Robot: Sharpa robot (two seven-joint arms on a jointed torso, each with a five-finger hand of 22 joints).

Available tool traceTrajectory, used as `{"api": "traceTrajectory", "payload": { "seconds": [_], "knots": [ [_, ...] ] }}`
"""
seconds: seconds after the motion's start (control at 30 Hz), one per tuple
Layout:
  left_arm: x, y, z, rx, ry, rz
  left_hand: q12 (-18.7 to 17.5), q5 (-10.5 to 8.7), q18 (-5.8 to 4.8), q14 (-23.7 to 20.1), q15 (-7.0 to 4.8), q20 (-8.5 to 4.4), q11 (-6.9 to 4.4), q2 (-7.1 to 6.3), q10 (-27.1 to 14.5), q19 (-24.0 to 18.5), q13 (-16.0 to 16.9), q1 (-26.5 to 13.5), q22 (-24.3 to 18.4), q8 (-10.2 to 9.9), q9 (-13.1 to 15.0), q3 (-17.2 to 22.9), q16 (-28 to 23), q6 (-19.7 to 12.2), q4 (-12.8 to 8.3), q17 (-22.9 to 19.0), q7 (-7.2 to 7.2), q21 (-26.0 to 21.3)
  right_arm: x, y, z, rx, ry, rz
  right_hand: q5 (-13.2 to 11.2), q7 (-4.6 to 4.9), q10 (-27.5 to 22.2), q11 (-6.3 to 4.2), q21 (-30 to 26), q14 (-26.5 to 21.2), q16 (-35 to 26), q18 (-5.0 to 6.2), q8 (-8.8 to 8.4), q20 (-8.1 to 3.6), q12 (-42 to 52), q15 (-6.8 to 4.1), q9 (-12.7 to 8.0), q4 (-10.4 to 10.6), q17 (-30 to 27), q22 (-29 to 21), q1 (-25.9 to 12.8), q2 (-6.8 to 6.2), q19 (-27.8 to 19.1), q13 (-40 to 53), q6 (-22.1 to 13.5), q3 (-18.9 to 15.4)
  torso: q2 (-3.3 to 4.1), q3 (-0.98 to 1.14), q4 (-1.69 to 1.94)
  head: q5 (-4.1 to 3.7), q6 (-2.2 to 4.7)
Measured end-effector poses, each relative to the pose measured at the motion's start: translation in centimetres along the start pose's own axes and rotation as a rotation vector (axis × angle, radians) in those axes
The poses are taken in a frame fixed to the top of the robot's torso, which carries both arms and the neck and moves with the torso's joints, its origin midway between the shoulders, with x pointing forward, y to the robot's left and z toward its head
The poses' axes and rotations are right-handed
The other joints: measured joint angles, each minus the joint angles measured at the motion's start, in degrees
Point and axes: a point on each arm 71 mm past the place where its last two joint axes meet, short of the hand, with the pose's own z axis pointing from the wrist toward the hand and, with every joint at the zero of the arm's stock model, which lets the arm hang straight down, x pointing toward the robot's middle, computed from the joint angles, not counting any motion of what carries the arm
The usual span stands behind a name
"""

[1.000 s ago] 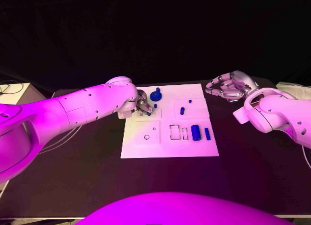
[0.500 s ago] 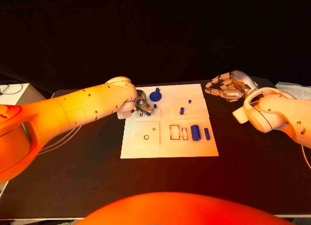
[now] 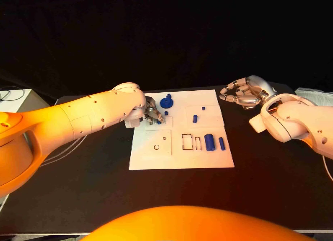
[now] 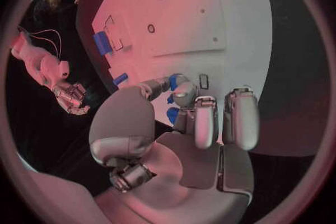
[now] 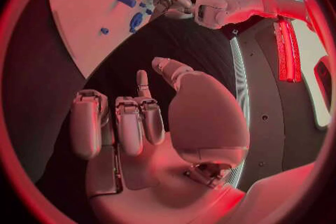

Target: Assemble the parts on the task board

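So the left hand (image 3: 151,113) has its fingers (image 4: 207,121) closed around a small blue part (image 4: 172,115), pinched low over the task board (image 3: 210,155) near the board's far left corner, right beside the knob-shaped blue part (image 3: 166,103). Looks like the seating step to me: it needs to line that piece up with its slot and push straight down without nudging the neighbours. Two small pegs (image 3: 194,119) sit mid-board, and a fat blue cylinder (image 3: 209,142) plus a thinner one (image 3: 222,143) lie by the board's right edge. The right hand (image 3: 242,93) hovers off the board's far right corner above the bench (image 3: 79,186), fingers curled, holding nothing.
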Motion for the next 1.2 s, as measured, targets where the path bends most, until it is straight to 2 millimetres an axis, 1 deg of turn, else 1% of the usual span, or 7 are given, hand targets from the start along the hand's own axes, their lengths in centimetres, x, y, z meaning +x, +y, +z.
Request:
{"api": "traceTrajectory", "payload": {
  "seconds": [0.3, 0.7, 0.8, 0.87, 0.97, 1.03, 1.2],
  "knots": [
    [0.0, 0.1, 0.0, -0.003, 0.001, -0.003, 0.0, -0.29, 0.0, 0.0, 0.0, 0.0, 0.0, -0.08, 0.0, 0.0, 0.0, -0.1, 0.0, -0.2, 0.2, -1.2, 0.0, 0.2, 0.7, 0.0, -0.2, 0.0, 0.0, 0.0, 0.0, 0.0, 0.0, 0.0, 0.0, 0.0, 0.0, 0.0, 0.0, 0.0, 0.0, 0.0, 0.0, 0.0, 0.0, 0.0, 0.0, 0.0, 0.0, 0.0, 0.0, 0.0, 0.0, 0.0, 0.0, 0.0, -0.01, 0.01, -0.03, 0.02, 0.0],
    [0.0, 0.6, -0.1, -0.005, 0.009, -0.001, 0.3, -1.21, 0.0, 0.0, 0.0, 0.01, 0.01, -1.59, 0.0, 0.0, 0.1, -0.7, 0.0, -1.4, 1.4, -9.2, 0.0, 0.6, 5.5, 0.0, 0.21, 0.0, -0.1, 0.0, 0.0, 0.001, -0.001, 0.0, 0.0, 0.0, 0.0, 0.0, 0.0, 0.0, 0.0, 0.0, 0.0, 0.0, 0.0, 0.0, 0.0, 0.0, 0.0, 0.0, 0.0, 0.0, 0.0, 0.0, 0.0, 0.0, -0.01, -0.02, -0.03, -0.01, 0.0],
    [0.1, 0.8, -0.2, -0.004, 0.012, 0.0, 0.3, -2.12, 0.0, 0.0, 0.01, 0.01, 0.01, -1.75, 0.0, 0.0, 0.1, -0.5, 0.0, -1.4, 1.6, -10.3, 0.0, 0.6, 6.5, 0.0, 0.21, 0.0, -0.1, 0.0, 0.0, 0.001, -0.001, 0.0, 0.0, 0.0, 0.0, 0.0, 0.0, 0.0, 0.0, 0.0, 0.0, 0.0, 0.0, 0.0, 0.0, 0.0, 0.0, 0.0, 0.0, 0.0, 0.0, 0.0, 0.0, 0.0, -0.02, -0.02, -0.02, -0.03, 0.0],
    [0.1, 0.9, -0.3, -0.003, 0.015, 0.001, 0.3, -3.9, 0.0, 0.0, 0.01, 0.01, 0.01, -1.94, 0.0, 0.0, 0.1, -0.3, 0.0, -1.8, 1.8, -11.7, 0.0, 0.6, 7.1, 0.0, 0.21, 0.0, -0.1, -0.1, 0.0, 0.001, -0.001, 0.0, 0.0, 0.0, 0.0, 0.0, 0.0, 0.0, 0.0, 0.0, 0.0, 0.0, 0.0, 0.0, 0.0, 0.0, 0.0, 0.0, 0.0, 0.0, 0.0, 0.0, 0.0, 0.0, -0.02, -0.02, -0.02, -0.07, 0.0],
    [0.1, 1.1, -0.4, -0.002, 0.018, 0.002, 0.4, -7.15, 0.0, 0.0, 0.01, 0.01, 0.01, -1.25, 0.0, 0.0, 0.1, 0.4, 0.0, -2.2, 2.2, -13.4, 0.0, 0.6, 7.4, 0.0, 0.21, 0.0, -0.1, -0.1, 0.0, 0.001, -0.002, -0.001, 0.0, 0.0, 0.0, 0.0, 0.0, 0.0, 0.0, 0.0, 0.0, 0.0, 0.0, 0.0, 0.1, 0.0, 0.0, 0.0, 0.0, 0.0, 0.0, 0.0, 0.0, 0.0, -0.02, -0.03, 0.0, -0.12, 0.0],
    [0.2, 1.2, -0.5, -0.001, 0.019, 0.002, 0.5, -8.28, 0.0, 0.0, 0.01, 0.01, 0.01, -1.18, 0.0, 0.0, 0.1, 0.5, 0.0, -2.2, 2.3, -14.1, -0.1, 0.7, 7.6, 0.0, 0.26, 0.0, -0.1, -0.1, 0.0, 0.002, -0.002, -0.001, 0.0, 0.0, 0.0, 0.0, 0.0, 0.0, 0.0, 0.0, 0.0, 0.0, 0.0, 0.0, 0.1, 0.0, 0.0, 0.0, 0.0, 0.0, 0.0, 0.0, 0.0, 0.0, -0.02, -0.04, 0.01, -0.16, 0.0],
    [0.2, 1.3, -0.8, 0.004, 0.018, -0.004, 0.5, -9.09, 0.0, 0.0, 0.01, 0.01, 0.01, -1.18, 0.0, 0.0, -0.1, 0.5, 0.0, -2.5, 2.3, -14.7, -0.4, 0.8, 7.6, 0.0, 0.42, 0.0, -0.1, -0.1, 0.0, 0.002, -0.002, -0.001, 0.0, 0.0, 0.0, 0.0, 0.0, 0.0, 0.0, 0.0, 0.0, 0.0, 0.0, 0.0, 0.1, 0.0, 0.0, 0.0, 0.0, 0.0, 0.0, 0.0, 0.0, 0.0, -0.02, -0.07, 0.03, -0.2, 0.0]
  ]
}}
